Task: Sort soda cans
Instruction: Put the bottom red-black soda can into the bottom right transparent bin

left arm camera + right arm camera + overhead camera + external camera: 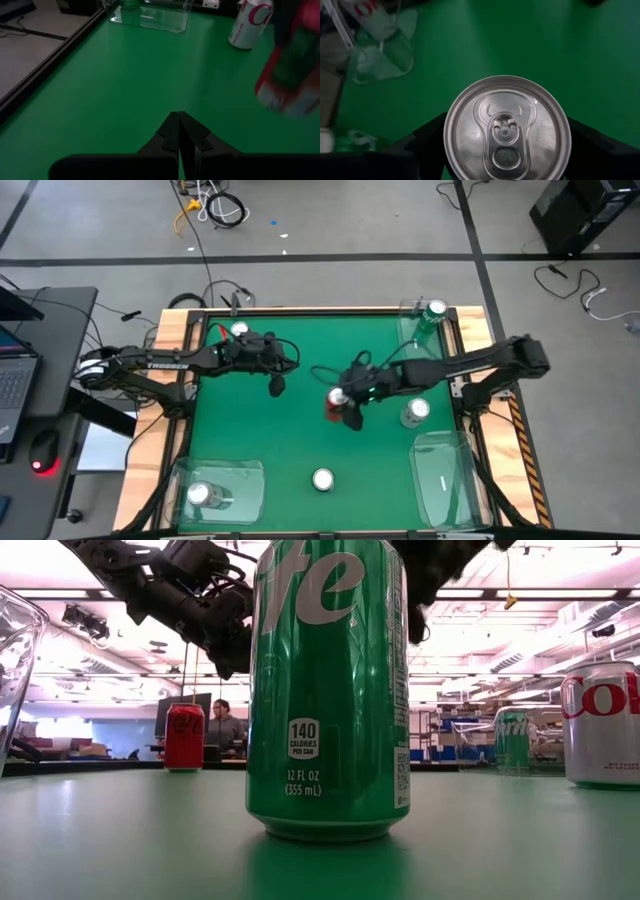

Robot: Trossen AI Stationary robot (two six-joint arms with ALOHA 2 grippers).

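My right gripper [345, 406] is shut on a red soda can [335, 404] over the middle of the green table; the can's silver top [505, 127] fills the right wrist view. My left gripper [277, 386] hangs shut and empty to its left, fingertips together [179, 120]. A green can [322, 479] stands near the front edge, a silver can [415, 412] at the right, and another red can [238, 330] at the far left. One green can [435, 310] stands in the far right bin, and a silver one [200, 495] in the near left bin. My right gripper pinches the red can between its two fingers [422, 137], one on each side of the can's wall just under the top rim [449, 131]. The fingers slant down from the table's right side. The can [285, 75] is tilted and looks lifted off the table.
Clear plastic bins stand at the near left [225, 490], the near right [445, 480] and the far right [420, 325] corners. A wooden frame [170, 330] edges the table. A laptop and a mouse lie on a desk at the left. Open green surface lies between the cans.
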